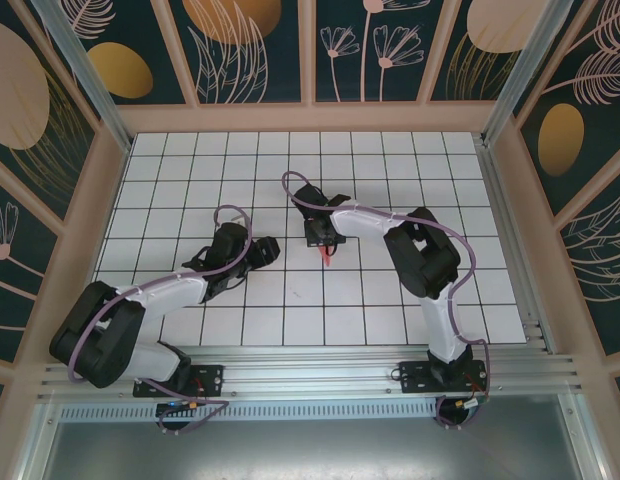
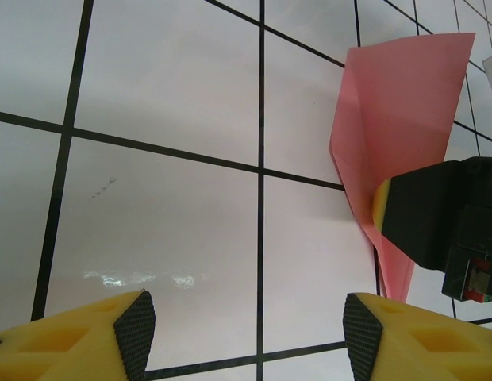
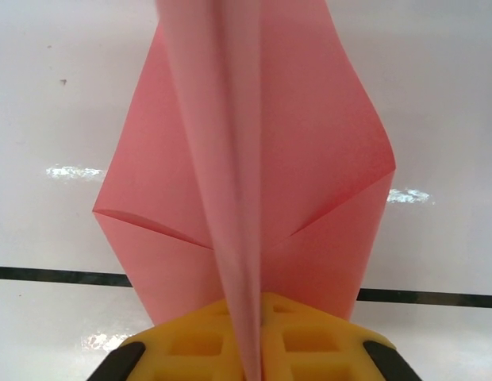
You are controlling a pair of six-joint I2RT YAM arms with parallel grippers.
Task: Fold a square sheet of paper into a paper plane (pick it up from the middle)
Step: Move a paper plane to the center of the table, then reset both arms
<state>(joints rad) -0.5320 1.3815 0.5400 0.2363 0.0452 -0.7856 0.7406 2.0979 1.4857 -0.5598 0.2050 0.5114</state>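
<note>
Table (image 1: 190,170) gridded, walls (image 1: 250,50) floral — paper plane (image 3: 309,175)

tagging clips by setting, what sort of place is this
Probably a robot lab test cell: a white gridded table, closed in by leaf-patterned wall panels, with an aluminium rail along its near edge.

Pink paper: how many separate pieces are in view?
1. The folded pink paper is pinched in the right gripper near the middle of the table, beside the open left gripper. No hidden piece is evident.
</note>
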